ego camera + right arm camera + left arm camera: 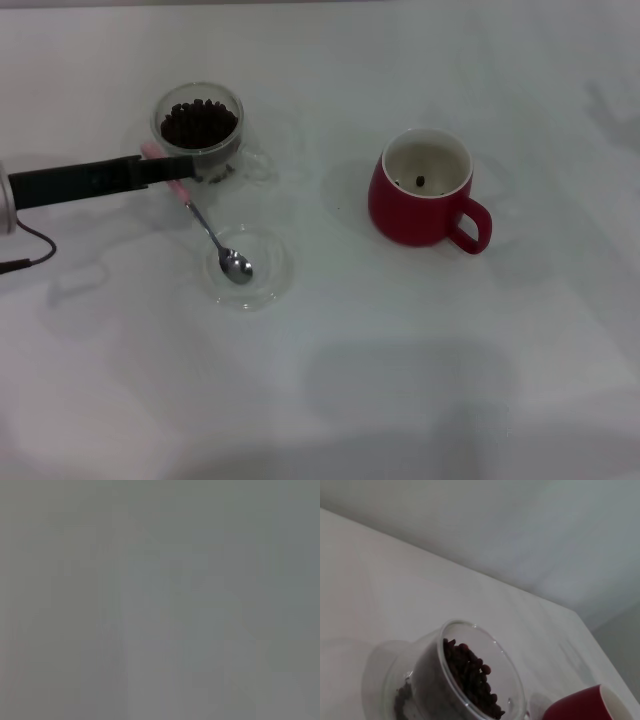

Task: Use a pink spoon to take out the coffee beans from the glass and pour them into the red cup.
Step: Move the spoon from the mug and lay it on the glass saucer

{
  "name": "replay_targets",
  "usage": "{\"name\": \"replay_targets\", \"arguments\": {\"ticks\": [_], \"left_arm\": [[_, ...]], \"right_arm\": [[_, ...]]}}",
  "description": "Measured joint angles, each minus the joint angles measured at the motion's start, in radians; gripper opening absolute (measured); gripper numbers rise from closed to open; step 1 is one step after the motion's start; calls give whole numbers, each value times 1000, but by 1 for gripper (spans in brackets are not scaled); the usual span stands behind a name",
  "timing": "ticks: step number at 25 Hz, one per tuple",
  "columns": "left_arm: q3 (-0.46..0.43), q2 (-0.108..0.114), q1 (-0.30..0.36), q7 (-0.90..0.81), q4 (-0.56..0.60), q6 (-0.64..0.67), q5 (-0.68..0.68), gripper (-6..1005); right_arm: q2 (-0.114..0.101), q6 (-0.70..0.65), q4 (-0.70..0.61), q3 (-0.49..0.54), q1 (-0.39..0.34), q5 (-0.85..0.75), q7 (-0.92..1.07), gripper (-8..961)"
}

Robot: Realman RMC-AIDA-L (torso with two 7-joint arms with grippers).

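Head view: left gripper (pixel 185 166) reaches in from the robot's left, its dark fingers lying across the pink handle of the pink spoon (pixel 210 229), just in front of the glass (pixel 199 128).
Finger state: cannot tell whether the fingers are clamped on the handle or merely alongside it; the tips merge into one dark bar.
Spoon position: bowl rests inside a shallow clear dish (pixel 272 270); stem slopes up toward the gripper, handle end near the base of the glass.
Coffee beans (pixel 199 122): heaped in the glass, close to the rim.
Red cup (pixel 426 190): well apart on the robot's right, handle pointing right and toward the robot; a single bean shows on its white inside.
Step in hand: judged to be setting the spoon down on the dish; scooping already done.
Next move: calls for setting the spoon fully down on the dish, then opening the fingers to let it go.
Left wrist view: shows the glass from the side, beans against its wall, and the cup's rim beyond; neither spoon nor fingers appear.
Right wrist view: featureless grey; right gripper appears in no view.
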Motion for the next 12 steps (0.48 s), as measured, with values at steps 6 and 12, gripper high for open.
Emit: {"name": "replay_targets", "arguments": {"ticks": [6,12], "left_arm": [[2,-16,-9,23,-29,-20,0,127],[7,-33,-9,27,-47,-52,0,128]], "right_arm": [[0,-4,2,1,0,-1,0,874],[0,-4,2,0,0,-2,0,874]]}}
